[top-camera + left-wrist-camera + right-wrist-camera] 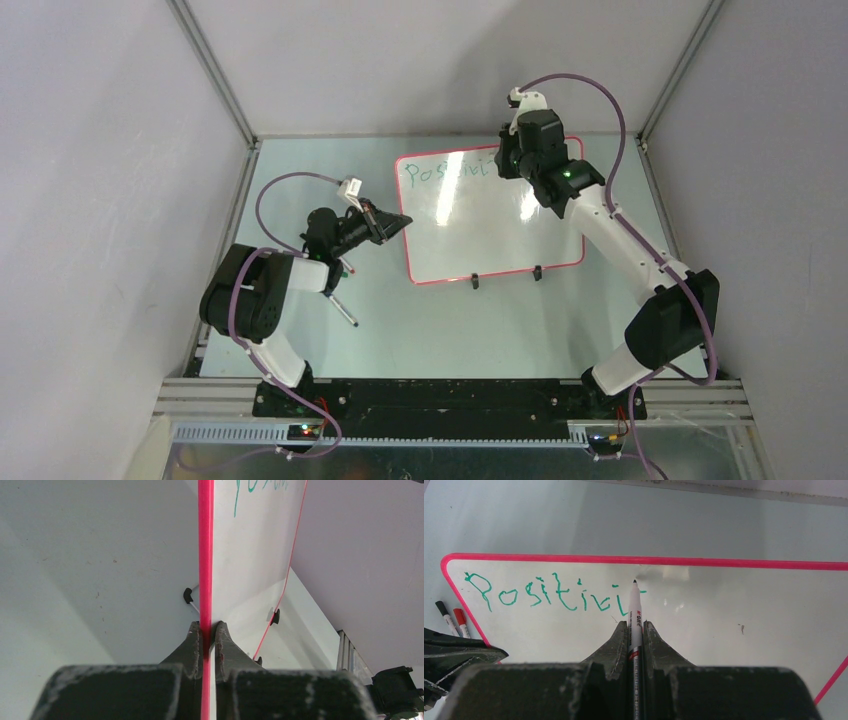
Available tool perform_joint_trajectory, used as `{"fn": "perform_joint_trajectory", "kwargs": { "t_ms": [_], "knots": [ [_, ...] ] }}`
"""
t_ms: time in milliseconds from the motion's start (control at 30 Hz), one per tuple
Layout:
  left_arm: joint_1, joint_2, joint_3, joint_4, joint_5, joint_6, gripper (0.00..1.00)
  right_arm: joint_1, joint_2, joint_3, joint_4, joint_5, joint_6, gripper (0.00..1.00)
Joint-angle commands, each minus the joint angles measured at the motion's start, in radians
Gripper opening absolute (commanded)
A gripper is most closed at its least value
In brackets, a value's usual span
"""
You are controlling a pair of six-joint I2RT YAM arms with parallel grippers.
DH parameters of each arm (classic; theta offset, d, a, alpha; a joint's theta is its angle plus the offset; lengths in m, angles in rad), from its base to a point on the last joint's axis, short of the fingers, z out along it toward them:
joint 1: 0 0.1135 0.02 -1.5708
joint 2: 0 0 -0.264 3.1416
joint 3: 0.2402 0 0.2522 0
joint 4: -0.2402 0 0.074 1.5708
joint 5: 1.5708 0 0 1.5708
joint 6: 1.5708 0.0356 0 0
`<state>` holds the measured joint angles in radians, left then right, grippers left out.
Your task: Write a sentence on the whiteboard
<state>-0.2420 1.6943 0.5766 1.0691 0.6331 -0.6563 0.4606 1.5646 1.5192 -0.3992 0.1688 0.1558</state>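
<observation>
Right wrist view gives you the clearest look: your right tool (635, 627) is closed down narrow on a marker (635, 610), the barrel pinched between both fingers (619, 640) and pointing straight out ahead. The dark tip sits at the whiteboard (724, 610), just right of the last green stroke. Whether it actually presses on the surface you cannot tell from here.

The sentence (549, 597) runs along the board's top edge from the left corner and reads roughly "Positivi", with one more letter partly drawn beside the tip. The rest of the white surface below and to the right is bare apart from a small dark speck.

In the left wrist view, your left tool (206, 630) is clamped on the red-pink rim of the board, one finger on each face, so the board shows edge-on. The two black feet (187, 596) show along its bottom rim.

From the top external view, the whiteboard (500, 230) stands propped up on the desk (450, 330) right of centre. The left tool (395, 222) is at its left edge and the right tool (510, 160) is over its upper edge by the writing (440, 170).

Just off the board's left side, a black-capped marker (444, 617) and a red-capped marker (461, 622) lie side by side on the desk
</observation>
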Motion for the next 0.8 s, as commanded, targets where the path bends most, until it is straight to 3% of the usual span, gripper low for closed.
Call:
{"fn": "perform_joint_trajectory", "kwargs": {
  "t_ms": [0, 767],
  "knots": [
    [-0.002, -0.014, 0.011, -0.026, -0.063, 0.071, 0.0, -0.002, 0.011, 0.052, 0.015, 0.018, -0.013, 0.0],
    [-0.004, -0.019, 0.006, -0.025, -0.067, 0.075, 0.0, -0.005, -0.041, -0.081, 0.006, 0.019, 0.0, 0.0]
  ]
}}
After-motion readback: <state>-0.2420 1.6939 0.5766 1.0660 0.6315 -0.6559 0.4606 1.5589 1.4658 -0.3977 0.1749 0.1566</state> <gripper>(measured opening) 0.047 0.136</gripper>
